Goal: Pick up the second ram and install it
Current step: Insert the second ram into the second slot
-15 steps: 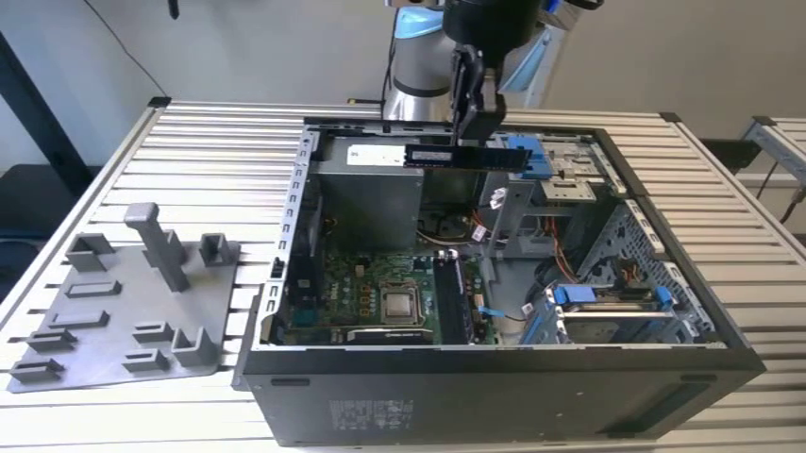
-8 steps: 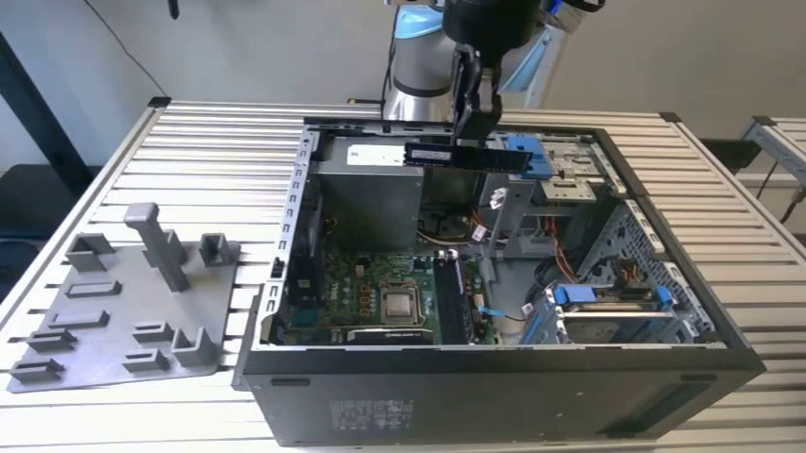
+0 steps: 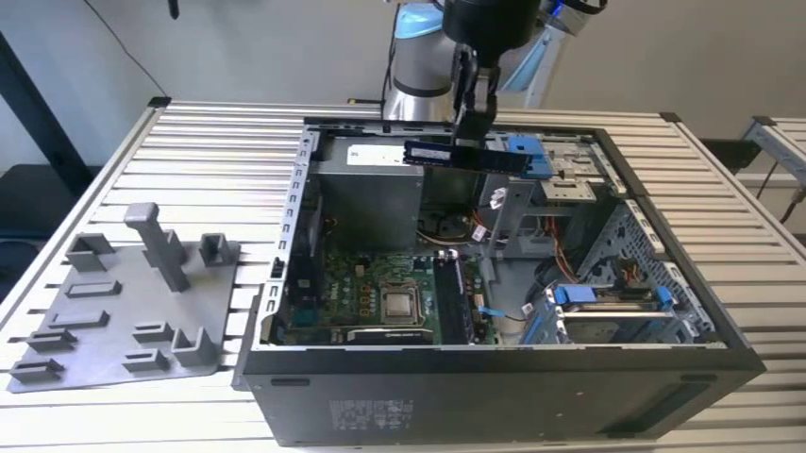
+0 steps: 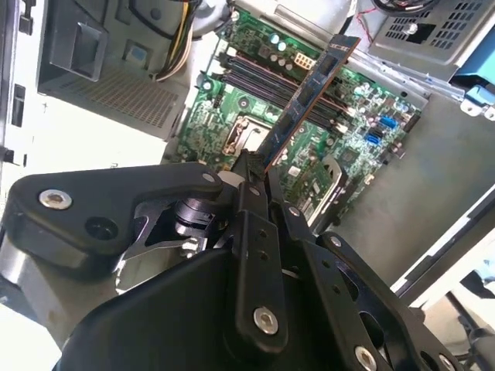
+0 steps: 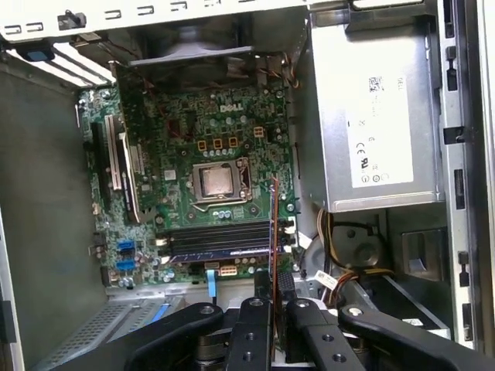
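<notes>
My gripper (image 3: 470, 140) is shut on the second ram (image 3: 466, 156), a thin dark blue-green stick held level above the back part of the open computer case (image 3: 504, 363). In the second wrist view the ram (image 4: 311, 91) sticks out from between the fingers (image 4: 249, 171) and hangs over the green motherboard (image 4: 340, 147). In the first wrist view I see the ram (image 5: 274, 220) edge-on, running out from the gripper (image 5: 272, 284) across the black memory slots (image 5: 220, 238). The slots (image 3: 450, 297) lie well below the stick, beside the processor socket (image 3: 400, 304).
A grey fixture plate (image 3: 113, 316) with upright posts lies on the slatted table at the exterior view's left. Inside the case stand a silver power supply (image 5: 379, 116), loose cables (image 5: 332, 255), a drive cage (image 3: 617, 316) and blue clips (image 3: 535, 156).
</notes>
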You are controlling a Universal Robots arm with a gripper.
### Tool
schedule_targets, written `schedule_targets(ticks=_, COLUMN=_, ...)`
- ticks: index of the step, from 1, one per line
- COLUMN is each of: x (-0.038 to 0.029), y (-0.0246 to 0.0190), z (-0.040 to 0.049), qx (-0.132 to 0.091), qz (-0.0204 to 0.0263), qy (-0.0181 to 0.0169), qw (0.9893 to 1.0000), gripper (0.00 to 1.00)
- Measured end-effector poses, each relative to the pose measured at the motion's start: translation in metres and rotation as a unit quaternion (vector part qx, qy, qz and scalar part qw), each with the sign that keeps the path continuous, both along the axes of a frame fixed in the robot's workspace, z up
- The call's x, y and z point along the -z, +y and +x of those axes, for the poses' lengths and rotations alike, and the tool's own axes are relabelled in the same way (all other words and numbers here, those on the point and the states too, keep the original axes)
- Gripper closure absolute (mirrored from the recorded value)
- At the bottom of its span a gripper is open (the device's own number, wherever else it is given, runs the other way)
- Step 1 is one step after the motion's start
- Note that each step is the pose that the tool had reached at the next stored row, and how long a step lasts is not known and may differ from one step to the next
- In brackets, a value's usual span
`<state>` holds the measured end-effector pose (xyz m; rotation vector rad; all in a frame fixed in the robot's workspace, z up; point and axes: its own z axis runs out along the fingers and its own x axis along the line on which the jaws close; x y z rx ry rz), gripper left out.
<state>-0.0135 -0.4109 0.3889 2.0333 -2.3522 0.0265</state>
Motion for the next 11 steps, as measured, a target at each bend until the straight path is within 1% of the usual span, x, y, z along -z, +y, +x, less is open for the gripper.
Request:
schedule_targets(ticks=6, x=0.0001, y=0.0000, z=0.0000, qx=0.023, qz=0.0000, qy=0.0000, qw=0.9997, gripper=0.86)
schedule_targets(ticks=11, x=0.0003, y=0.0000, z=0.0000, qx=0.042, qz=0.0000, qy=0.0000, qw=0.9991, gripper=0.86)
